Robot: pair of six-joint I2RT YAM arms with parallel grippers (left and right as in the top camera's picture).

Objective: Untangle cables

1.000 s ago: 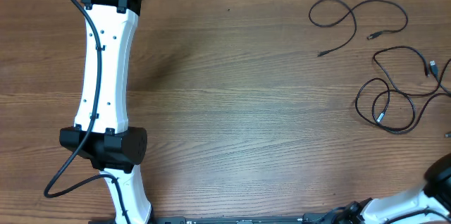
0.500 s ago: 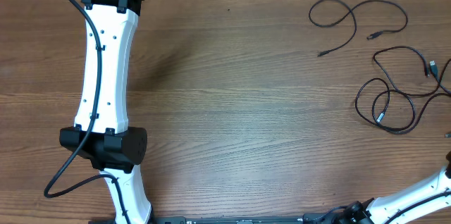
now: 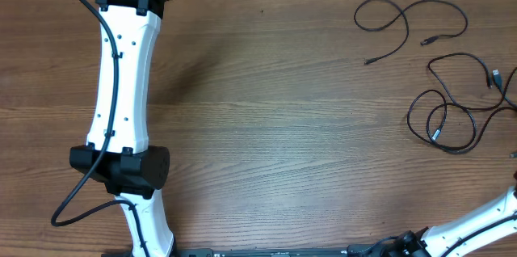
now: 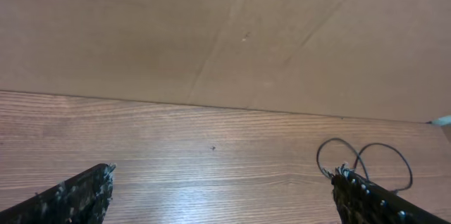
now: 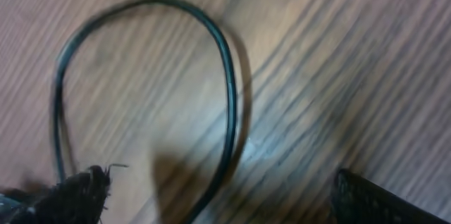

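Overhead first: three thin black cables [image 3: 447, 105] up in the far right corner of the desk [image 3: 283, 128]. One lying in a loose loop by itself nearest the far edge, the other two crossed over each other just beside it, hard against the right edge. Left arm [image 3: 121, 79] laid along the left side from near edge to far edge, well apart from the cables. Only a bit of the right arm [image 3: 477, 223] poking in at the near right corner.

Left wrist next: left gripper [image 4: 222, 175] spread wide, released, nothing in between, hanging over bare desk near the far edge. Off to the right by that edge, a loop of the cables, partly hidden behind the gripper.

Right wrist: pretty blurry tbh. Right gripper [image 5: 220, 178] also spread wide, not clamped on anything, sitting low over the desk with a curved loop of cable running down through the gap. Can't tell if it's actually touching the gripper.
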